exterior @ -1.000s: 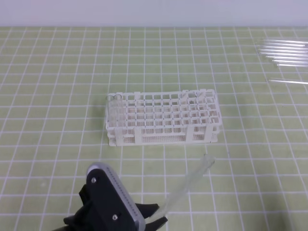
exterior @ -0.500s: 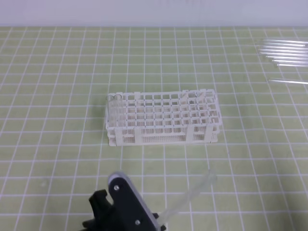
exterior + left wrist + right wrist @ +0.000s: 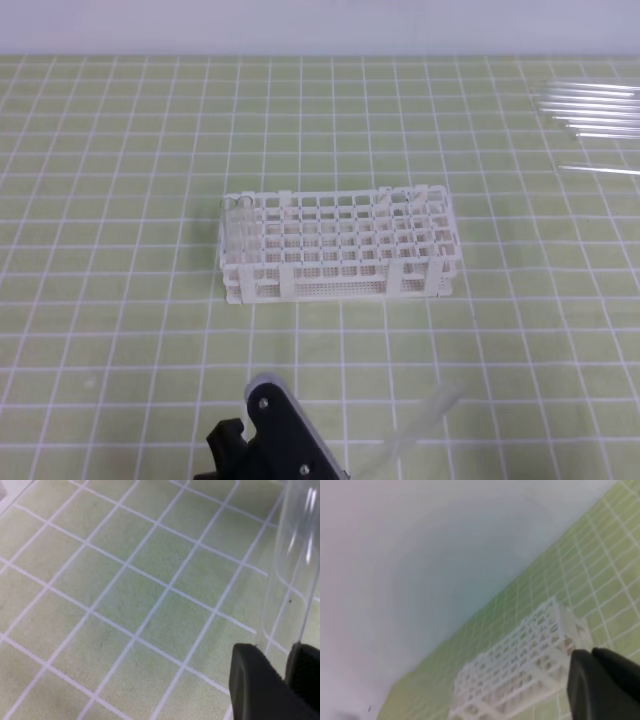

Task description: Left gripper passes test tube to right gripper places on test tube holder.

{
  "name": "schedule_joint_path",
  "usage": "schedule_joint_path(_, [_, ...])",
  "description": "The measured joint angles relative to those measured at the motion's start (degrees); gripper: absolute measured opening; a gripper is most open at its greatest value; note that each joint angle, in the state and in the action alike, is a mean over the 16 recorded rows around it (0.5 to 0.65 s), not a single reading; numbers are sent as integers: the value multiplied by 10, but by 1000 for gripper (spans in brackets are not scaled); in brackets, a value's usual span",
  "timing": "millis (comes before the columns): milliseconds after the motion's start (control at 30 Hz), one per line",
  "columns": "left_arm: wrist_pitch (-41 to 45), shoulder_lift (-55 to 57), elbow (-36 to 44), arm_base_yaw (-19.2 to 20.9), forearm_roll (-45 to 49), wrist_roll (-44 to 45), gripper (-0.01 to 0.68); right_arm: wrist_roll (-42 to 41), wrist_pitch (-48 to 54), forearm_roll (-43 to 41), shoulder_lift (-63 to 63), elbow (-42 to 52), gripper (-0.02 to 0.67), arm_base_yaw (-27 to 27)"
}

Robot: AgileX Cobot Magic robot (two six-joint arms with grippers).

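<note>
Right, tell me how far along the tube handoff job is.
Early. Done: the left gripper holds the test tube, its fingers clamped on the glass, raised off the mat. In hand: carrying it toward the handoff. Left: the right gripper appears shut and empty, so the pass has not happened, and the test tube holder has yet to receive this tube.

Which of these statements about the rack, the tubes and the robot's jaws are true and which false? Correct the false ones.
1. The left gripper holds the test tube. True.
2. The test tube holder lies tipped on its side. False: it stands upright on the mat.
3. Spare tubes lie at the mat's far right. True.
4. The right gripper grips a tube. False: its jaws are shut with no tube between them.
</note>
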Motion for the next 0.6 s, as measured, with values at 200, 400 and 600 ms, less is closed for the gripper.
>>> schedule_joint_path(200, [-3,0,-2,0,39,-47,77,-203,95,98,5,-3,-18,0])
schedule_joint_path(400, [4,0,-13,0,93,-99,87,-391,150,184,23,-18,-18,1])
schedule_joint_path(600, [20,0,-29,0,150,-154,83,-473,172,196,58,-38,-17,9])
